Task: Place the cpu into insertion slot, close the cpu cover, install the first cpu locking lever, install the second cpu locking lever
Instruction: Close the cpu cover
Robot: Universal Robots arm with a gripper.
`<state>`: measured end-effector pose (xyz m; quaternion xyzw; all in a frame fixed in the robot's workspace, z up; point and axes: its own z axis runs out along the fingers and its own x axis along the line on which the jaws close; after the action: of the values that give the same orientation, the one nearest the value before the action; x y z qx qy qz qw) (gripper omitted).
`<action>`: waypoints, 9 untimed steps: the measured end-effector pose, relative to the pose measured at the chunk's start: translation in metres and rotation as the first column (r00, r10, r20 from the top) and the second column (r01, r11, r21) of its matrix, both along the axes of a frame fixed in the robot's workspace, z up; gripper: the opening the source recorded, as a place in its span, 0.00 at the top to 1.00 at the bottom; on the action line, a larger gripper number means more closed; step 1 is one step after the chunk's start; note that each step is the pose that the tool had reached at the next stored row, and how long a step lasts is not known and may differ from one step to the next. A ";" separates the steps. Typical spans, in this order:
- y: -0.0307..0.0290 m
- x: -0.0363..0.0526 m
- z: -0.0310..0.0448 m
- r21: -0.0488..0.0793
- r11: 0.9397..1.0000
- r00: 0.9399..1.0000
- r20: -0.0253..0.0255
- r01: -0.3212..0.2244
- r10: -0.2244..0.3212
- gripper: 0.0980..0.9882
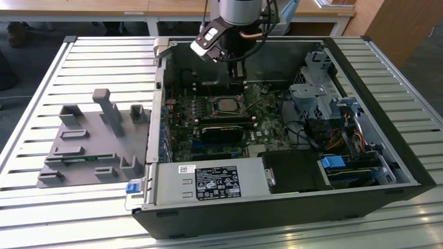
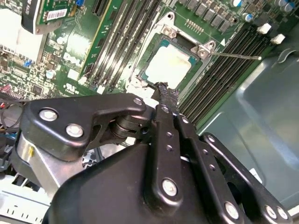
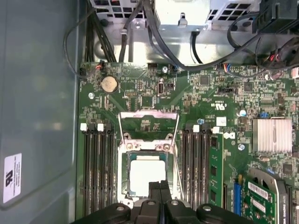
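The cpu (image 3: 147, 173) lies flat, the cpu cover (image 3: 145, 146) open beside it. The claw (image 3: 159, 185), pressed together and empty, hovers over the cpu's edge.

Cpu (image 3: 147, 176) in insertion slot (image 3: 124, 186), between two banks of memory slots (image 3: 96, 172).

No readable wording: white sticker (image 3: 12, 177) on case wall (image 3: 42, 93), printed label (image 1: 218, 182) on power-supply box (image 1: 169, 185) (characters indistinct).
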<state>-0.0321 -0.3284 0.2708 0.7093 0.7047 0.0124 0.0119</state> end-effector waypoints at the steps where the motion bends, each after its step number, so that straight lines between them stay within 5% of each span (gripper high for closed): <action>1: 0.0000 0.0002 0.0007 0.000 1.000 1.000 0.000 0.000 0.000 0.98; 9: 0.0000 0.0085 0.0036 0.000 1.000 1.000 -0.001 0.000 0.000 0.98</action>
<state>-0.0237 -0.3283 0.2743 0.7094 0.7046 0.0123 0.0117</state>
